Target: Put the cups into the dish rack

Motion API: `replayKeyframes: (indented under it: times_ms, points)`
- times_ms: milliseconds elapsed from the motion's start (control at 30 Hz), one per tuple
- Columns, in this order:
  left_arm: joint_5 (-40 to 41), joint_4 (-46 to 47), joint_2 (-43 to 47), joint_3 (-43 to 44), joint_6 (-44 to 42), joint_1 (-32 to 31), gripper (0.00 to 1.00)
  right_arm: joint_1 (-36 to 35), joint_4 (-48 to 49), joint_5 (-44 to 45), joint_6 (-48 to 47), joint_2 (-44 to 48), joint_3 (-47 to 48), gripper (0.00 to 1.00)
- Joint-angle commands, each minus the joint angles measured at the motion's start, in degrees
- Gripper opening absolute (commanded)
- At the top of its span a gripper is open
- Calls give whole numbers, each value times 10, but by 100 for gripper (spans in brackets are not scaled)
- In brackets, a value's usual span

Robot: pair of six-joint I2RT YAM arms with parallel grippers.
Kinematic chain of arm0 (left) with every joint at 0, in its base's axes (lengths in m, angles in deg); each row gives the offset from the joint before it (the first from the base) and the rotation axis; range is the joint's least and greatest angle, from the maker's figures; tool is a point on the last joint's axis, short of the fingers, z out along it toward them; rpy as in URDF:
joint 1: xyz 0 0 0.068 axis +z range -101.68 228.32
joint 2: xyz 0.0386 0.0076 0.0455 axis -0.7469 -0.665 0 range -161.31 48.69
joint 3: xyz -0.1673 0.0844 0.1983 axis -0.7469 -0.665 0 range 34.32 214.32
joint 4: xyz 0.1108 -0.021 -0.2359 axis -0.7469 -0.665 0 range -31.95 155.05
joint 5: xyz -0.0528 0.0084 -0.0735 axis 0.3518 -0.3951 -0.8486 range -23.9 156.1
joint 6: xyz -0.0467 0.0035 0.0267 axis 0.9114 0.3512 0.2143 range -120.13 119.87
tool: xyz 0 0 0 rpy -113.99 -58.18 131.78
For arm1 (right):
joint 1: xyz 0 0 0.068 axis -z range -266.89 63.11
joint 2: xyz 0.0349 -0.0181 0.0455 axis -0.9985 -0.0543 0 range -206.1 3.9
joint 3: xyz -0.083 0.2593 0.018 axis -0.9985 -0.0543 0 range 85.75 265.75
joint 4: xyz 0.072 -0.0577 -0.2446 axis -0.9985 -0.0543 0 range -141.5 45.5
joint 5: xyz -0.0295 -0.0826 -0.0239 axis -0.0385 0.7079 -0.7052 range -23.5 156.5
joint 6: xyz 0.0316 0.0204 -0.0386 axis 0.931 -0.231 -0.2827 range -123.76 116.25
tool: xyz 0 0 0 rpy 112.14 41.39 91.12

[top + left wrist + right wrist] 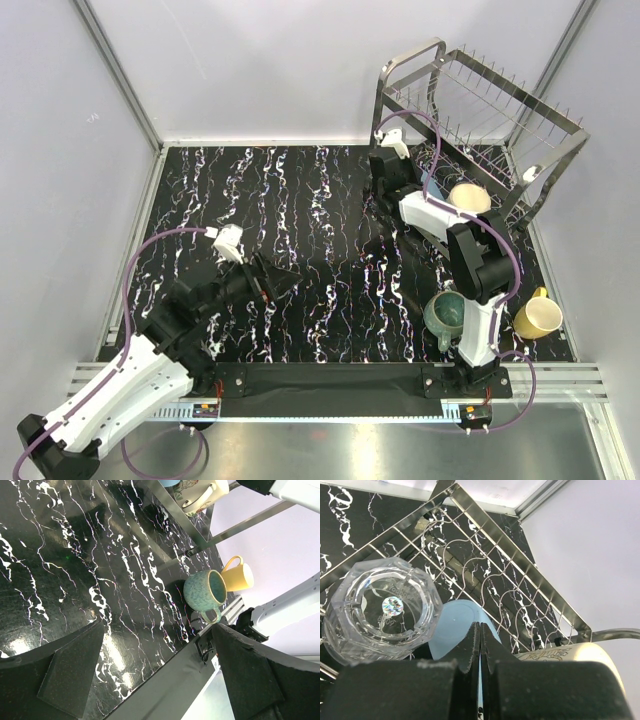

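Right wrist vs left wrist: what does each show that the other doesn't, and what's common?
Only right wrist: the clear glass tumbler against the wires of the dish rack, next to the right gripper, whose fingers are shut. Only left wrist: the teal mug and yellow mug on the table outside the rack, framed by the open left gripper. Both: the rack's steel frame, the cream mug in it, and the black marbled table.

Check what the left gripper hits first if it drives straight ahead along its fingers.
Most likely the bare black table. The left gripper, jaws open and empty, angles down at it. The teal mug and the yellow mug sit right of that line. Depth is hard to judge.
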Motion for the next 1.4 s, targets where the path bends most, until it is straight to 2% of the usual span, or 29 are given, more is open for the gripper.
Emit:
replayKeyframes:
  times_ms: [0, 400, 1167, 1367]
  points:
    - [-18, 25, 8, -1, -6, 3, 96, 1, 6, -8, 21, -11, 8, 0]
    - [-20, 26, 5, -1, -10, 4, 96, 2, -14, -4, 35, -20, 14, 0]
    - [-39, 47, -2, -1, 1, 5, 96, 2, -92, 18, 121, 82, -72, 0]
    - [-42, 52, -6, 1, 3, 5, 96, -3, -81, 21, 106, 102, -70, 0]
